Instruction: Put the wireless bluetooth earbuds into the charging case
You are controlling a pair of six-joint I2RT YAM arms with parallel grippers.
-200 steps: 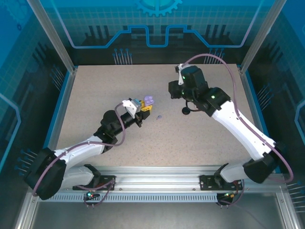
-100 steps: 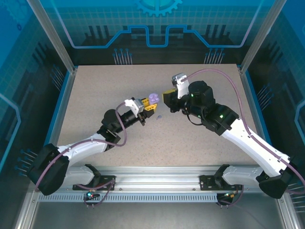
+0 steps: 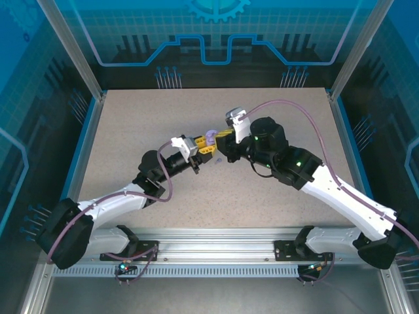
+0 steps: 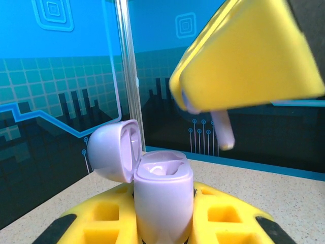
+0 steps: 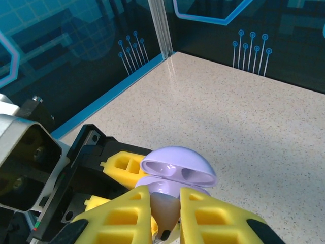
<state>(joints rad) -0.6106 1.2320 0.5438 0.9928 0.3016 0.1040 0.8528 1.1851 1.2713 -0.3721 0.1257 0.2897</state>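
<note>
Insertion is judged as not yet done: the lilac charging case [image 4: 162, 188] is being held clamped, lid open, in the left tool [image 4: 162, 231]. A lilac earbud [image 4: 222, 129] is being pinched stem-down by the right tool [image 5: 163, 201], just above the case and apart from it.
</note>
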